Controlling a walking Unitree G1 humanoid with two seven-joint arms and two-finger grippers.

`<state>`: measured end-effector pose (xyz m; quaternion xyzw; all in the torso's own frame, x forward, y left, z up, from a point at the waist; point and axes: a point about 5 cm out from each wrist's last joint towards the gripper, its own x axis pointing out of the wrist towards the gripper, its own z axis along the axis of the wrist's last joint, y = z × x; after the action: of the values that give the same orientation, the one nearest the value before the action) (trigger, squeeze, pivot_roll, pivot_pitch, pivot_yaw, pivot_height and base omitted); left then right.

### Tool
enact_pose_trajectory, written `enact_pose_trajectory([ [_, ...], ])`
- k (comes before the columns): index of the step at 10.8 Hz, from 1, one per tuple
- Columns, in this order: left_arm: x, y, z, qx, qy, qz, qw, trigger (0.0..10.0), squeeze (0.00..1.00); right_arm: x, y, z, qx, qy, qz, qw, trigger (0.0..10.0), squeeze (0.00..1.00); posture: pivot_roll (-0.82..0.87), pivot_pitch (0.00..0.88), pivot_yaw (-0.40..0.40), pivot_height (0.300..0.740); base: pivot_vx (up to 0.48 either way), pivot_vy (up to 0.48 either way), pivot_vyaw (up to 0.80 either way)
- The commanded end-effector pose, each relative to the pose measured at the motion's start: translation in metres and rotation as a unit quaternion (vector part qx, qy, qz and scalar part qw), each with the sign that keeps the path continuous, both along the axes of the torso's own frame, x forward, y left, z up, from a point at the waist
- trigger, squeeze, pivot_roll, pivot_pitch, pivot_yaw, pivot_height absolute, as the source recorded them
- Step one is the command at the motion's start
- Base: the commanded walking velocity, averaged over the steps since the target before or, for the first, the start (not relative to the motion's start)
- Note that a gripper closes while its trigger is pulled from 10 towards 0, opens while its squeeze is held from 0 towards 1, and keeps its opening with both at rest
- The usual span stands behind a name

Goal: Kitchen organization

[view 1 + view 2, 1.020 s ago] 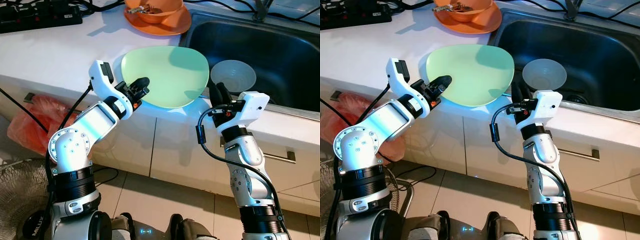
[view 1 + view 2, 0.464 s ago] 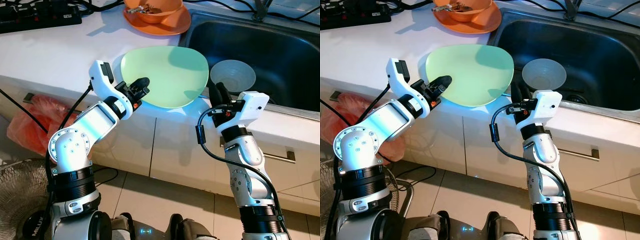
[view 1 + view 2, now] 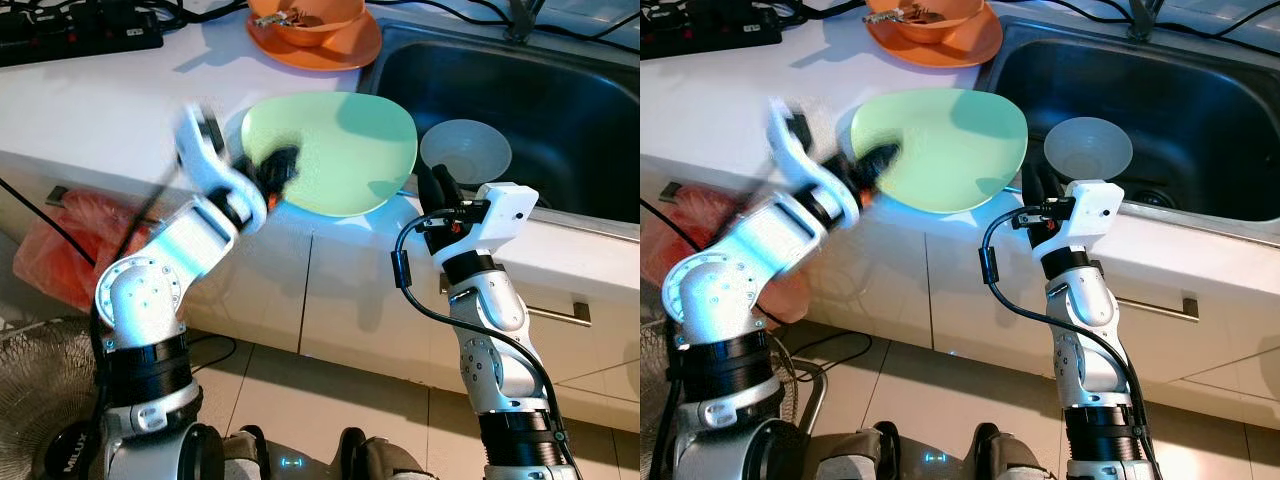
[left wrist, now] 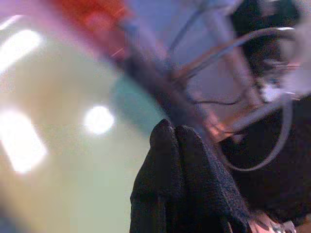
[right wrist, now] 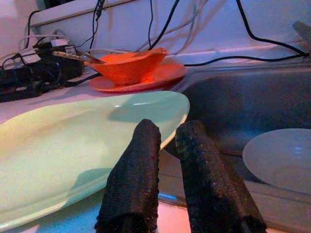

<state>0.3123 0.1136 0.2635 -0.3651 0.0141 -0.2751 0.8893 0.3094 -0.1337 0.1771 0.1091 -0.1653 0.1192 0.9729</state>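
Our left arm is the change: it sat sharp and motionless in the two earlier frames, and now it is smeared with motion blur while the plate, counter and right arm look the same, so the camera has not moved, the arm has. The left gripper [image 3: 280, 165] is at the near-left rim of the green plate [image 3: 340, 145]; in its wrist view the two black fingers [image 4: 167, 160] are pressed together with no gap, over the pale green surface, and we cannot tell whether they pinch the rim or just lie on it. The plate looks unshifted on the white counter [image 3: 100, 110], its near edge overhanging the front of the counter, right edge near the sink [image 3: 540, 90]. We read this as the left gripper pulling up and away from the plate, which stays put. Behind it, well apart, an orange bowl [image 3: 305, 18] sits on an orange plate [image 3: 330, 48]. The right gripper [image 3: 438, 190] stays put at the counter edge just right of the green plate, fingers [image 5: 133, 170] slightly parted, holding nothing. A clear bowl [image 3: 466, 152] sits just beyond it in the sink.
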Motion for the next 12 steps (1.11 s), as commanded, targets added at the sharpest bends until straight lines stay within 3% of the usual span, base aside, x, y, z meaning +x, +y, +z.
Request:
enact_pose_trajectory([
  [1,-0.010,-0.008,0.013,0.008,-0.057,-0.025,0.998,10.0,0.00,0.000,-0.002,-0.011,0.004,0.030,-0.001,1.000,10.0,0.00,0.11,0.210,-0.042,0.740,0.000,0.000,0.00],
  [4,-0.016,-0.010,0.023,0.014,-0.099,-0.028,0.995,10.0,0.00,0.001,-0.002,-0.011,0.002,0.029,0.000,1.000,10.0,0.00,0.11,0.210,-0.045,0.740,0.000,0.000,0.00],
  [5,-0.013,-0.009,0.022,0.044,-0.109,-0.006,0.993,10.0,0.00,0.001,-0.003,-0.011,0.001,0.031,-0.001,1.000,10.0,0.00,0.11,0.210,-0.047,0.740,0.000,0.000,0.00],
  [6,-0.007,-0.006,0.014,0.104,-0.110,0.032,0.988,10.0,0.00,0.001,-0.003,-0.011,0.000,0.031,-0.001,1.000,10.0,0.00,0.11,0.210,-0.049,0.740,0.000,0.000,0.00],
  [7,-0.003,-0.002,0.011,0.117,-0.110,0.067,0.985,10.0,1.00,0.002,-0.003,-0.011,0.000,0.031,-0.001,1.000,10.0,0.00,0.11,0.210,-0.049,0.740,0.000,0.000,0.00],
  [8,-0.002,0.001,0.011,0.130,-0.119,0.084,0.981,10.0,1.00,0.002,-0.003,-0.011,0.001,0.031,-0.001,1.000,10.0,0.00,0.11,0.210,-0.049,0.740,0.000,0.000,0.00],
  [9,0.002,0.015,0.010,0.173,-0.139,0.152,0.963,10.0,1.00,0.002,-0.003,-0.011,0.001,0.031,-0.001,1.000,10.0,0.00,0.11,0.210,-0.051,0.740,0.000,0.000,0.00],
  [10,0.002,0.022,0.009,0.207,-0.154,0.188,0.948,10.0,1.00,0.002,-0.003,-0.010,0.000,0.031,-0.001,1.000,10.0,0.00,0.11,0.210,-0.051,0.740,0.000,0.000,0.00],
  [11,0.002,0.036,0.008,0.266,-0.180,0.242,0.916,10.0,1.00,0.002,-0.003,-0.010,0.000,0.031,-0.001,1.000,10.0,0.00,0.11,0.210,-0.052,0.740,0.000,0.000,0.00],
  [12,0.002,0.045,0.004,0.297,-0.185,0.269,0.897,10.0,1.00,0.002,-0.003,-0.011,0.001,0.031,0.000,1.000,10.0,0.00,0.12,0.209,-0.052,0.740,0.000,0.000,0.00],
])
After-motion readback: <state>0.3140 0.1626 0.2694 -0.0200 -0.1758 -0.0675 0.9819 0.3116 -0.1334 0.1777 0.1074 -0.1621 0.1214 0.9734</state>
